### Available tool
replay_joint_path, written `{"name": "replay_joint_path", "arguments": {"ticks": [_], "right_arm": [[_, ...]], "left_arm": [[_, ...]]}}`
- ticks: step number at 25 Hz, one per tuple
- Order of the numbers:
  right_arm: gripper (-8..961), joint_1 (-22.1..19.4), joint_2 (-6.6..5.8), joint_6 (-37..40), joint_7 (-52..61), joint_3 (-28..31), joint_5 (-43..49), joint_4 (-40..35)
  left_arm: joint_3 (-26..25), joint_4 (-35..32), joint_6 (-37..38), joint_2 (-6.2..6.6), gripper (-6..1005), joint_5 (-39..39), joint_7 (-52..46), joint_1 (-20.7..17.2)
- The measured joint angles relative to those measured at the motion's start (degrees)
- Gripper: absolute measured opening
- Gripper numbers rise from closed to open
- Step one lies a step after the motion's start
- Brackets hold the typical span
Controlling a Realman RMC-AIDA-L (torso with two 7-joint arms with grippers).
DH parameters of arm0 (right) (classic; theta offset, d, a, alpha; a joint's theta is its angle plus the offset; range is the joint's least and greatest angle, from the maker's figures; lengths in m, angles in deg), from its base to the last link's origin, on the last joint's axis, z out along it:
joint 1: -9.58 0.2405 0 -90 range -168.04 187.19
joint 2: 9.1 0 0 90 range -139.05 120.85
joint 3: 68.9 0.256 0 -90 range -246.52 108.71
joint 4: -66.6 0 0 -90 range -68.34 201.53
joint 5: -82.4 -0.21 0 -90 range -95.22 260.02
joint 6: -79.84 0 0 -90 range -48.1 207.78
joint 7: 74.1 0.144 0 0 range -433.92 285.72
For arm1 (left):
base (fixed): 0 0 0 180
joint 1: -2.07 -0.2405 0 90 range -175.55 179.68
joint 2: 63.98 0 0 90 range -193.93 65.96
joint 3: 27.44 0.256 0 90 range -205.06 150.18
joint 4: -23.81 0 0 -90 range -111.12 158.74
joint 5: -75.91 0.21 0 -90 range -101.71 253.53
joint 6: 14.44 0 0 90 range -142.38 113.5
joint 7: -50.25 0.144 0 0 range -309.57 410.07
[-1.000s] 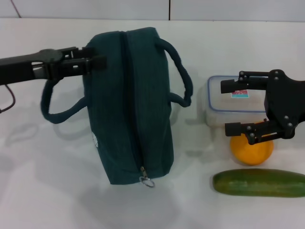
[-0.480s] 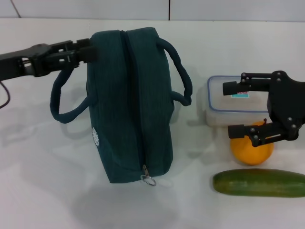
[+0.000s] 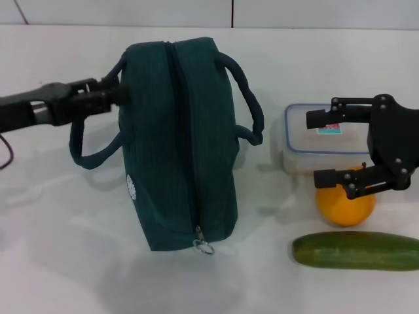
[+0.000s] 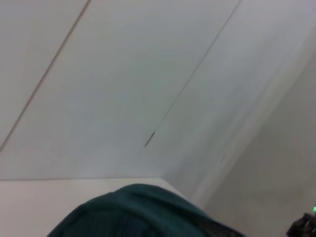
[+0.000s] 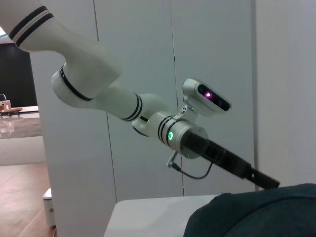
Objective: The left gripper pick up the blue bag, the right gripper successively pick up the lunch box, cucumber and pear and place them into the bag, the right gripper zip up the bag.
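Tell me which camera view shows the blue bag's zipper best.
The head view: the zipper runs the full length of the blue bag down to its metal pull, open all along. The left wrist view catches only a teal fabric edge, the right wrist view only a dark corner; neither shows the zipper.

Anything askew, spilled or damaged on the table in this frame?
Nothing stands out. The blue bag is intact and unzipped, with the left gripper at its handle. The lunch box, pear and cucumber lie whole beside it; the open right gripper hovers over them.
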Motion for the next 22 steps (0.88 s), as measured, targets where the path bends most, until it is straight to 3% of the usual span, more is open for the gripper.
{"name": "replay_joint_path", "arguments": {"ticks": [3,6,22], "right_arm": [[799,0.19,0.0,0.0,-0.01,-0.26,0.0,0.0],[797,0.2,0.01,0.0,-0.07,-0.66,0.01,0.0],[789,0.22,-0.08,-0.55,-0.11,-0.76,0.19,-0.09]], "left_arm": [[0.0,5.05,-0.02,-3.0,774,0.11,-1.19,1.01],[0.0,7.03,-0.03,-4.14,770,0.5,-2.48,2.16],[0.01,6.83,-9.12,-4.83,680,4.8,-6.02,5.57]]}}
